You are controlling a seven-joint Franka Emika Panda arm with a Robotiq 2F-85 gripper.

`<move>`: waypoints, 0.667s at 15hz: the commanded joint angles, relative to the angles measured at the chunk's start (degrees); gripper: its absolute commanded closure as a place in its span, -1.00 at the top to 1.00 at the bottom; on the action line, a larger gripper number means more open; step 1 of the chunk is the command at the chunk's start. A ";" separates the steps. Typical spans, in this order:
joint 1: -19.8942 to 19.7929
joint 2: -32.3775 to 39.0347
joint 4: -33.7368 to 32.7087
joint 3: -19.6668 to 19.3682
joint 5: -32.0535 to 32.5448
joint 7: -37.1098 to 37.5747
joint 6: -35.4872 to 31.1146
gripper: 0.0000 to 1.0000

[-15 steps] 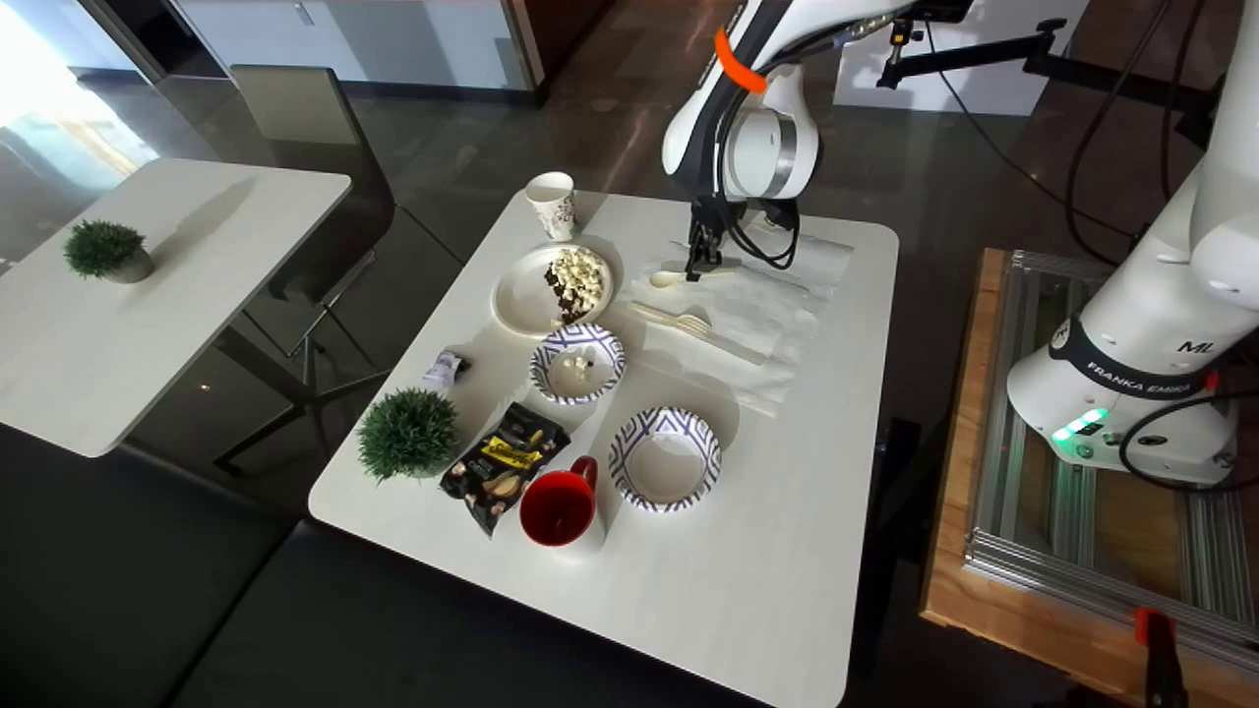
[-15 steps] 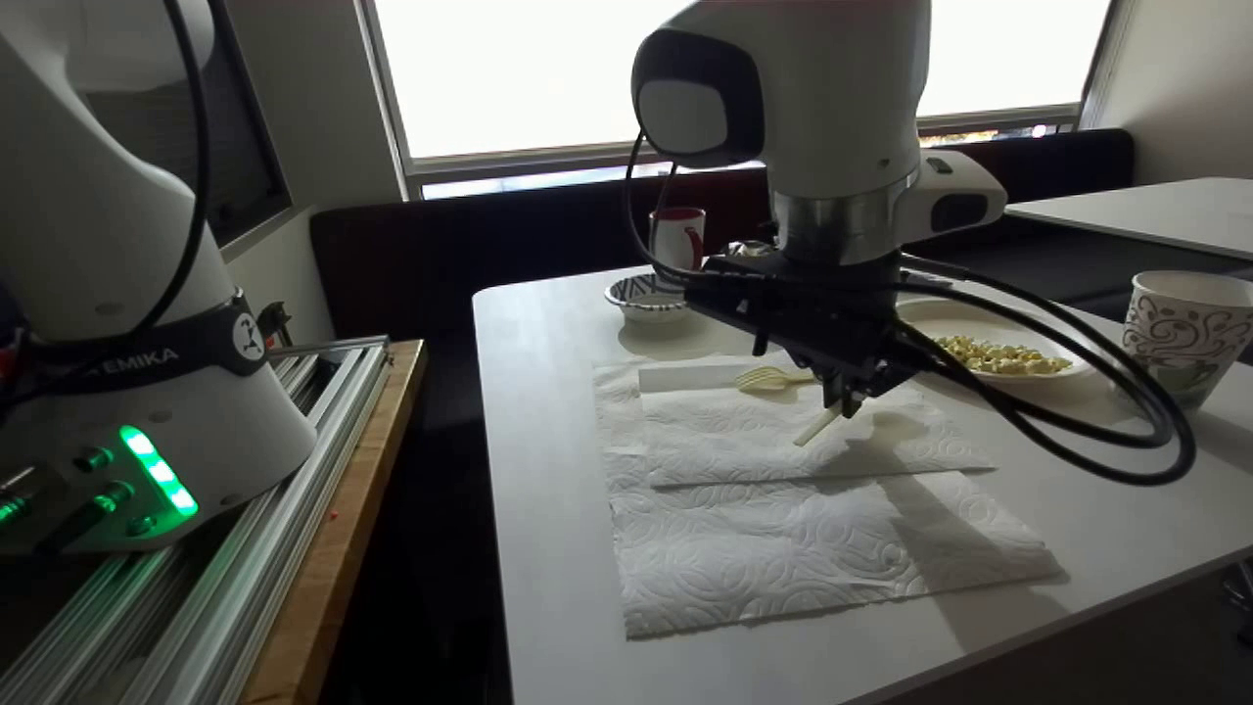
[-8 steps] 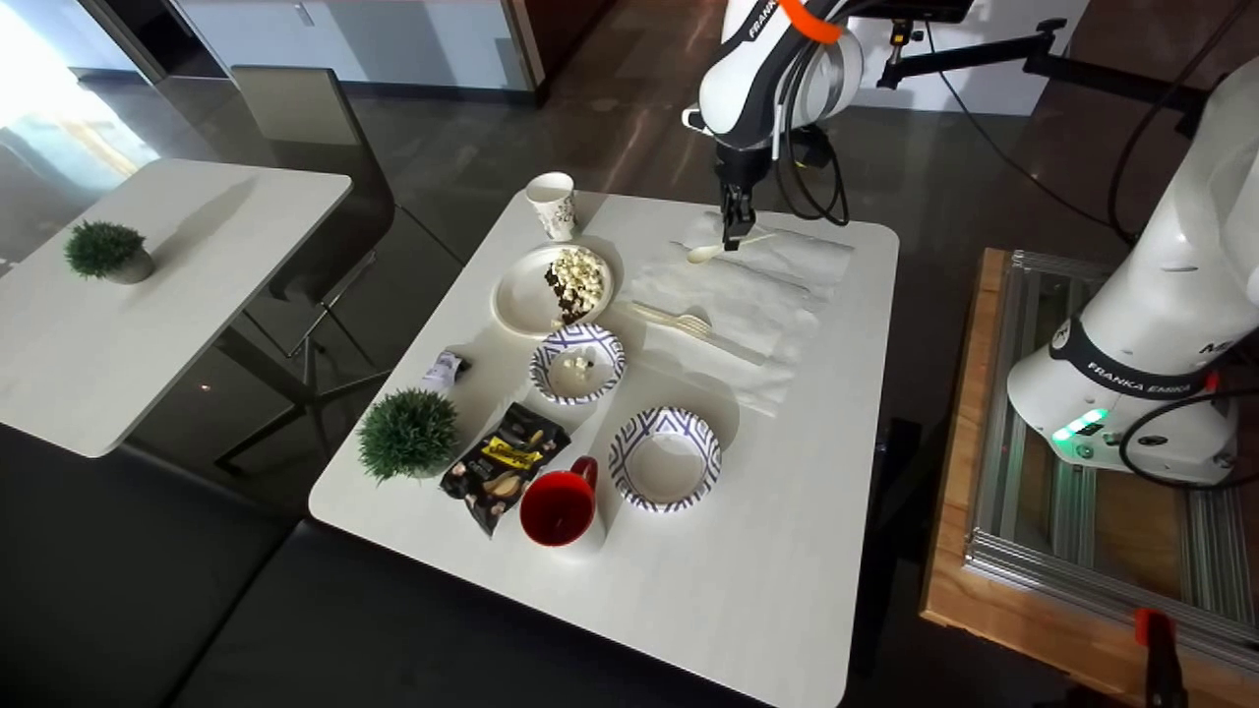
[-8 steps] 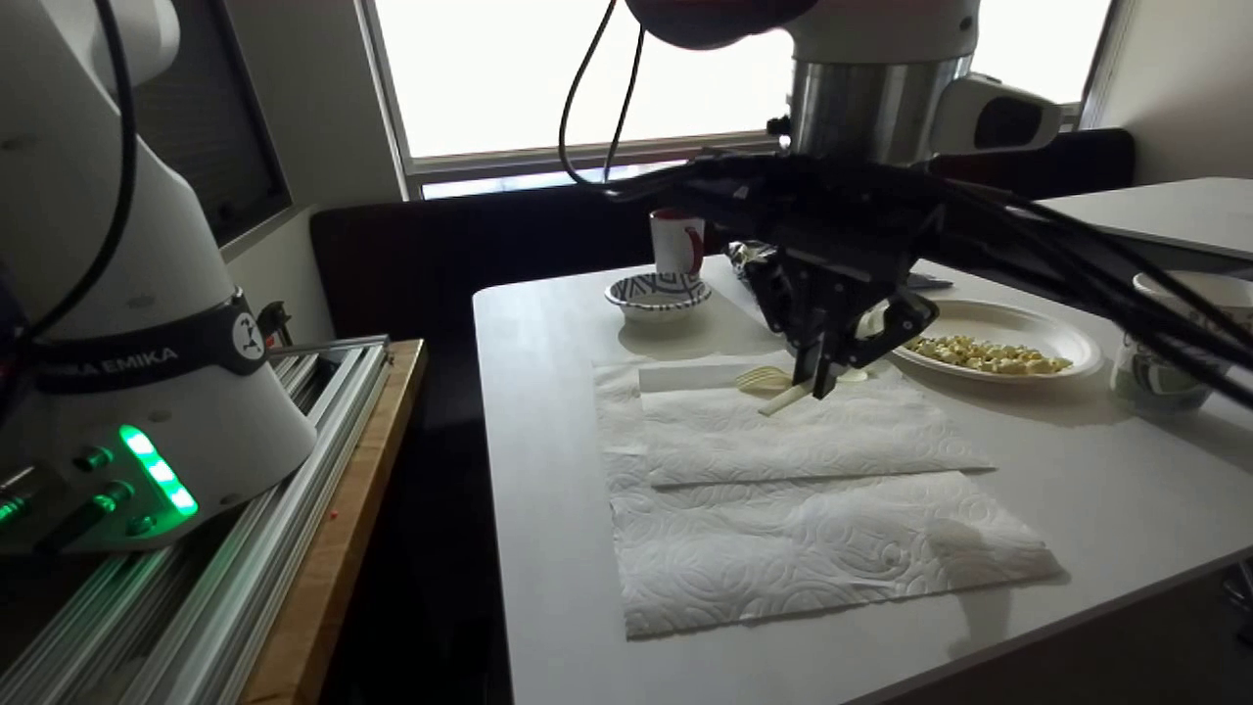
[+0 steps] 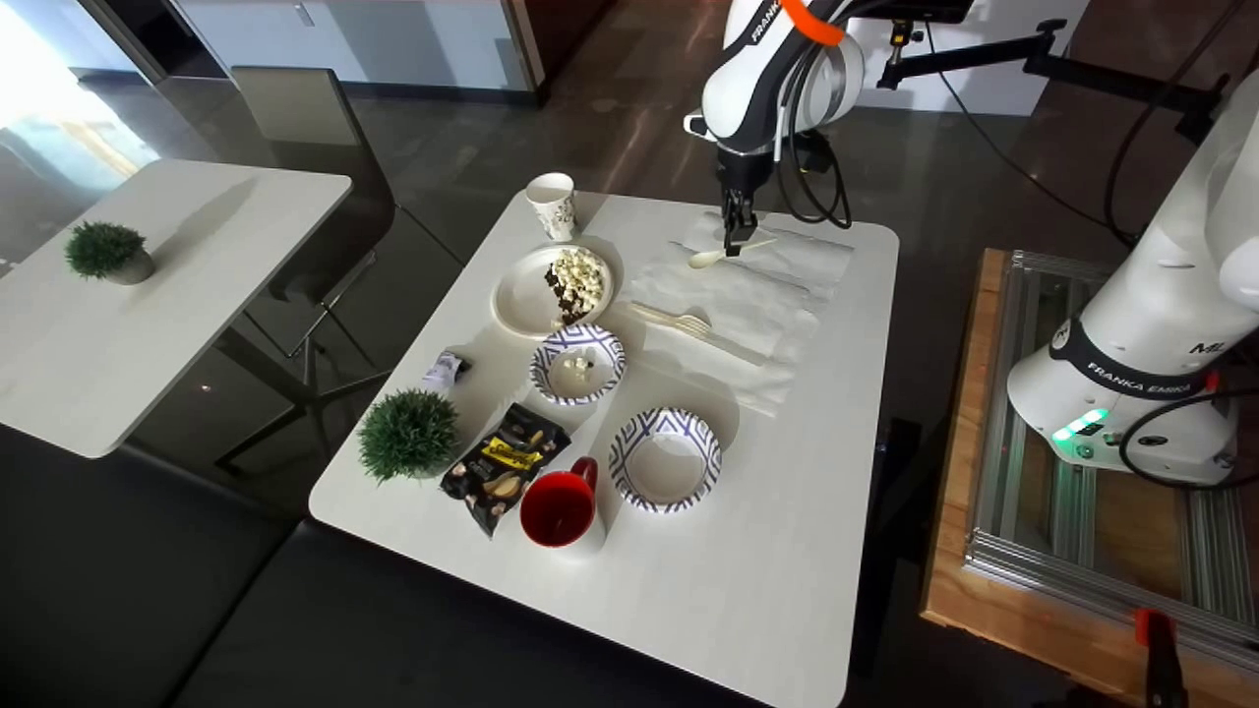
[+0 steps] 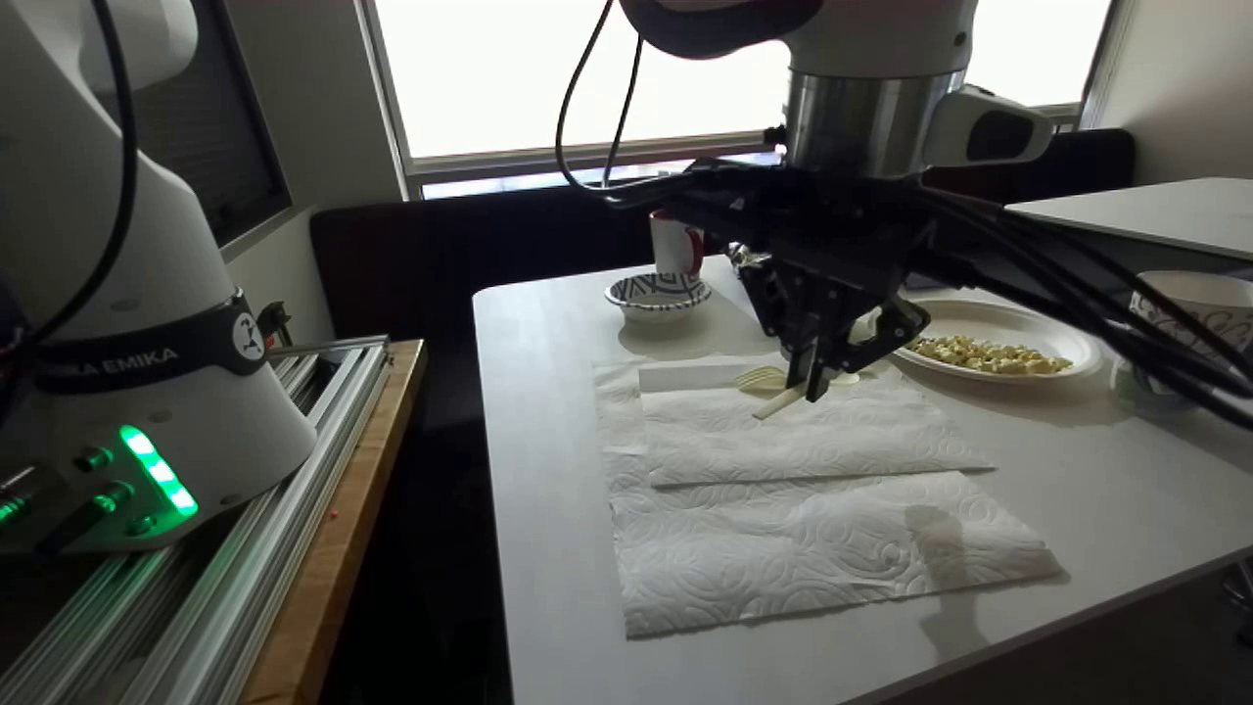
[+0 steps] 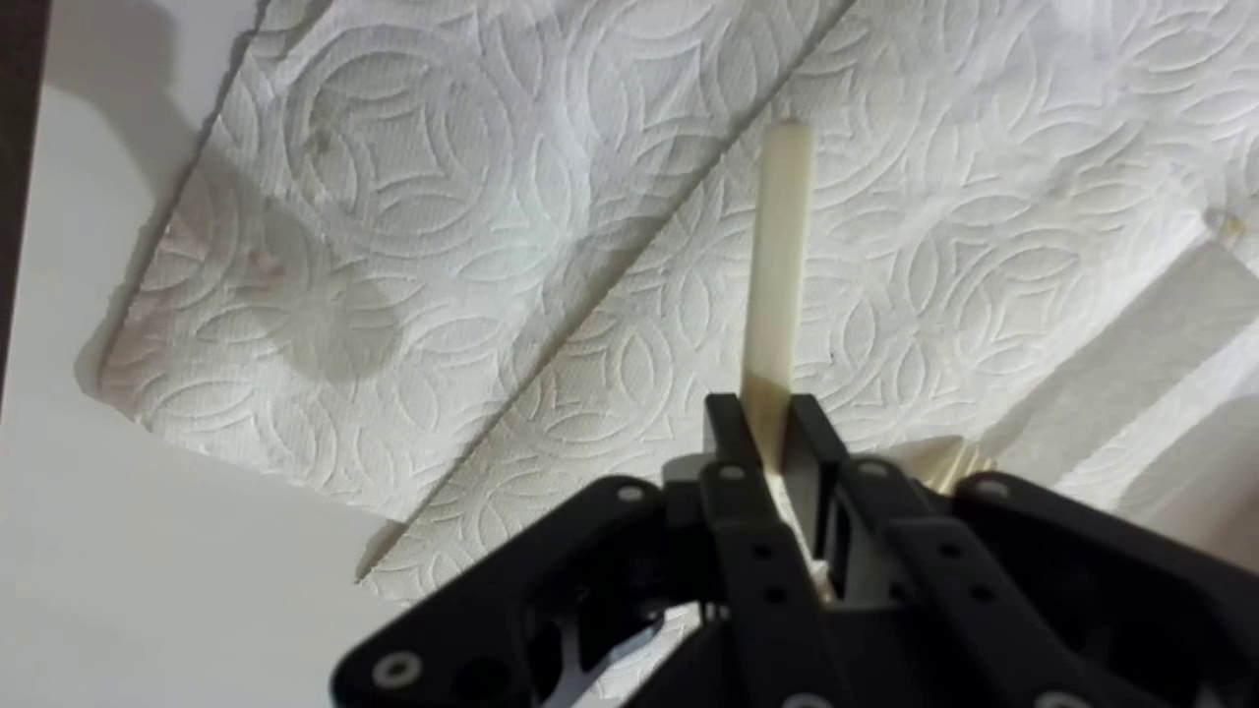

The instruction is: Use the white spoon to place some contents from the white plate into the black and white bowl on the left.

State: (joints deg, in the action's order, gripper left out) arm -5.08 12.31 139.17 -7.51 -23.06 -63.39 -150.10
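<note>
White table (image 5: pixel 777 570), mid-frame. My gripper (image 7: pixel 764 423) pinches white spoon (image 5: pixel 705 259), upper middle; can't tell if lifted. Food heap (image 5: pixel 580 275) on plate (image 5: pixel 518 300), left of it; few bits (image 5: pixel 580 365) in bowl (image 5: pixel 595 388) below. Scooping not done.

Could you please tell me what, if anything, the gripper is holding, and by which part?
The gripper holds the white spoon by its handle, partway along.

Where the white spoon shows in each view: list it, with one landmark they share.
In an exterior view: white spoon, upper half, right of centre.
In an exterior view: white spoon, right of centre, just below mid-height.
Wrist view: white spoon, right of centre, clamped in the gripper.
Shared landmark: paper towels, in all three.
</note>
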 commanded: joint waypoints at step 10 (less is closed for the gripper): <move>0.86 2.15 -21.37 4.50 17.21 26.66 31.34 -0.93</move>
State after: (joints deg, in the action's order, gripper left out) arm -4.80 10.61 124.91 -4.24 -7.82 -43.99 -125.14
